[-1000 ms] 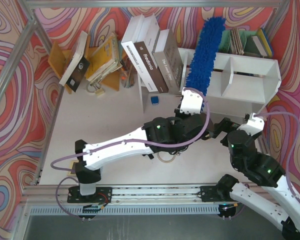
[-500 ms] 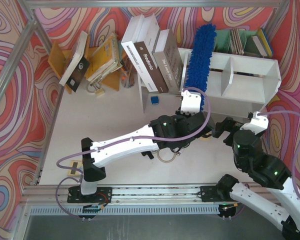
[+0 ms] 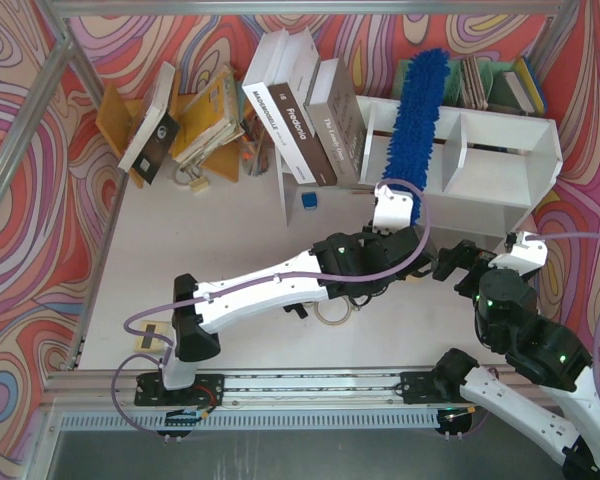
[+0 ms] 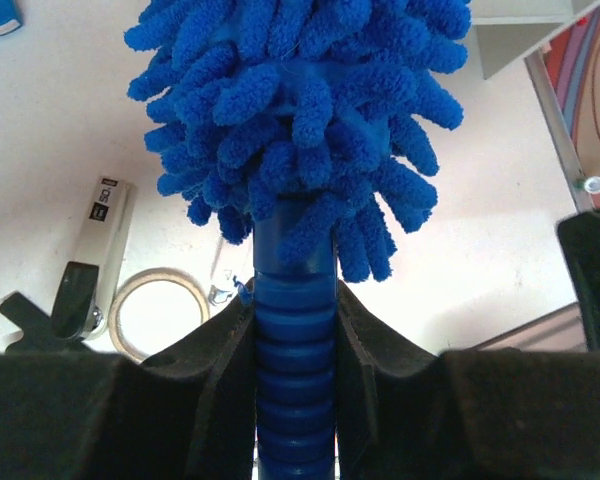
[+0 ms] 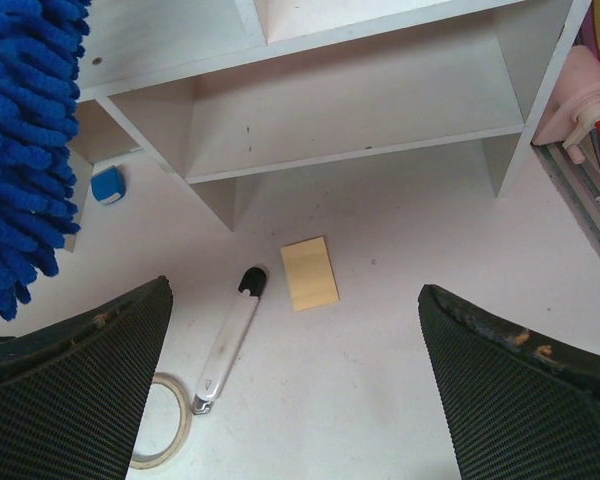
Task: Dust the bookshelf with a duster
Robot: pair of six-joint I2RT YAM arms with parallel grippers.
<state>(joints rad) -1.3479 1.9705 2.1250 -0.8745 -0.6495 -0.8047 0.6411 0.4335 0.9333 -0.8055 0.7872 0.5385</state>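
Observation:
My left gripper [image 3: 395, 193] is shut on the ribbed blue handle [image 4: 295, 350] of the duster [image 3: 416, 112]. Its shaggy blue head [image 4: 300, 110] stands up and away from the jaws and lies across the left compartment of the white bookshelf [image 3: 495, 170]. My right gripper [image 3: 457, 262] hangs open in front of the shelf with nothing between its fingers. In the right wrist view [image 5: 295, 390] it looks down at the table, with the bookshelf [image 5: 360, 110] ahead and the duster [image 5: 20, 150] at the left edge.
On the table below lie a yellow pad [image 5: 308, 272], a black-and-white marker-like tool [image 5: 228, 345], a tape ring [image 5: 165, 430] and a small blue block [image 3: 308, 201]. Large books [image 3: 300, 105] lean left of the shelf. A wooden book stand [image 3: 170, 120] sits at the back left.
My left arm has shifted right with the duster, and the head has swept sideways across the shelf's left part. My right arm has drifted slightly right and stays open.

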